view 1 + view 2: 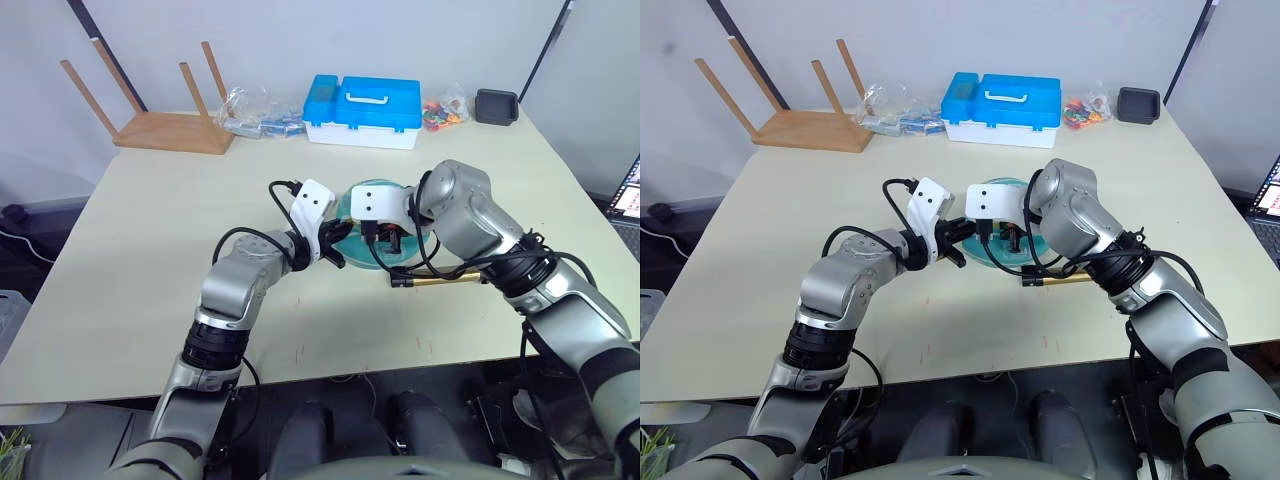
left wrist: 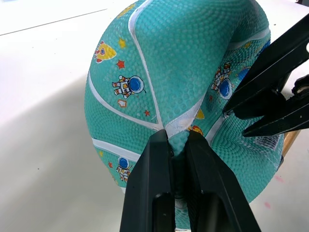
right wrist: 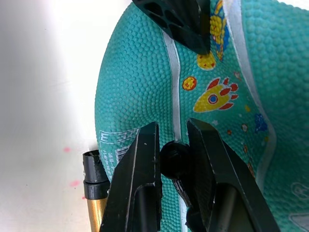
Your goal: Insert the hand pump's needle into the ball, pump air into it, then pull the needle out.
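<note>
Your left gripper (image 2: 179, 145) pinches a fold of the one ball (image 2: 193, 63); your right gripper (image 3: 173, 140) clamps the needle (image 3: 175, 157) fitting beside one pump (image 1: 445, 282).

1. One teal-turquoise rubber ball with white seams and cartoon prints (image 2: 183, 63), at the centre of the head views.
2. One slim bronze-gold hand pump (image 1: 445, 283), right of centre.
3. Two black two-fingered grippers: the left gripper (image 2: 179, 150) and the right gripper (image 3: 175, 145).
4. One upturned wooden stool (image 1: 165, 125), upper left.
5. One blue and white plastic case (image 1: 365, 110), top centre.
6. One small black tray (image 1: 496, 105), upper right.
7. Two clear bags of small items: one beside the stool (image 1: 255, 112), one of colourful pieces (image 1: 444, 110) beside the tray.
</note>
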